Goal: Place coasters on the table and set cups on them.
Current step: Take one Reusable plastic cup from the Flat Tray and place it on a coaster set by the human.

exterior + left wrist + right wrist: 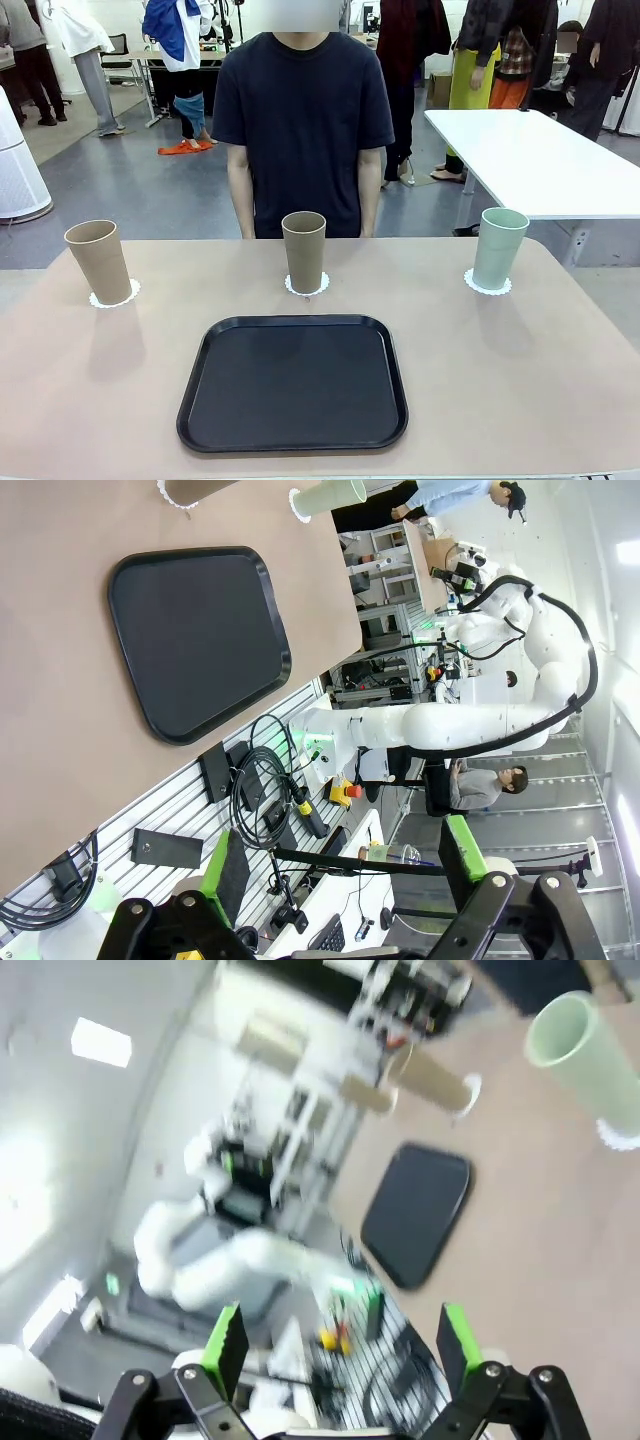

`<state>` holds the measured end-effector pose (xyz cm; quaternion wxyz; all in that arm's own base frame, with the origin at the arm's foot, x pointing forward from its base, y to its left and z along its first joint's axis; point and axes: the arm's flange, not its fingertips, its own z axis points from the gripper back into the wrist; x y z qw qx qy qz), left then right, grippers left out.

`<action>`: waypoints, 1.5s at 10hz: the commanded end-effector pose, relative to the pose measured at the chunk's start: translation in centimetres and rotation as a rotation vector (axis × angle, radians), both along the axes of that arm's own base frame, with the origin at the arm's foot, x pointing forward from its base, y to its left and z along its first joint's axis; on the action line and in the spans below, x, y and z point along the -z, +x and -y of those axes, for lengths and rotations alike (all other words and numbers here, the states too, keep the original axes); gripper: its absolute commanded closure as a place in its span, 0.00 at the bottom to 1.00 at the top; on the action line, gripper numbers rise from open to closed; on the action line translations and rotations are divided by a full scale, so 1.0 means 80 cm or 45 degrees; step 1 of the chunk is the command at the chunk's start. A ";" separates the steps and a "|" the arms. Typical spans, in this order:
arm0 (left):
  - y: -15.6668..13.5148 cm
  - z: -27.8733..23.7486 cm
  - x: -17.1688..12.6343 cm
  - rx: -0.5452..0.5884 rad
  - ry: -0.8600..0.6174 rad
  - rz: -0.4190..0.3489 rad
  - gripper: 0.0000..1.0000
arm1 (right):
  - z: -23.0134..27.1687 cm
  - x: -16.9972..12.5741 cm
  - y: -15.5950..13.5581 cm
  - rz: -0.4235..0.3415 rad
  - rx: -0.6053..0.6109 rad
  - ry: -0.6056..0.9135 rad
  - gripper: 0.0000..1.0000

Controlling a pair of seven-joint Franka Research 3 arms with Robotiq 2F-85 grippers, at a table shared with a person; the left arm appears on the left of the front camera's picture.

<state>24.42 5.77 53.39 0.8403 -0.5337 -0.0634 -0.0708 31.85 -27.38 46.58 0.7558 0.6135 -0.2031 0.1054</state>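
Note:
Three cups stand upright on the beige table (520, 380), each on a white lacy coaster. A tan cup (98, 262) is at the left on its coaster (114, 297). A brown cup (304, 250) stands in the middle on a coaster (306, 289). A mint green cup (499, 247) is at the right on a coaster (487, 286). My left gripper (345, 860) is open and empty, off the table's near edge. My right gripper (340, 1338) is open too, holding nothing, with the mint cup (585, 1055) and a tan cup (430, 1080) far ahead of it.
A black tray (293, 382) lies bare at the table's near middle, also seen as the tray (200, 640) and the tray (415, 1210). A person (303, 130) stands at the far edge, arms down. A white-topped table (530, 160) stands at back right.

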 end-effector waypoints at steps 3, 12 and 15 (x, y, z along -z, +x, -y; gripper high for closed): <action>0.000 0.003 -0.003 -0.016 -0.010 -0.009 0.00 | 0.015 -0.026 -0.047 0.057 0.580 0.055 0.00; 0.000 0.003 -0.003 -0.016 -0.010 -0.009 0.00 | 0.045 -0.025 -0.053 0.038 0.491 0.100 0.00; 0.000 0.003 -0.003 -0.016 -0.010 -0.009 0.00 | 0.045 -0.025 -0.053 0.038 0.491 0.100 0.00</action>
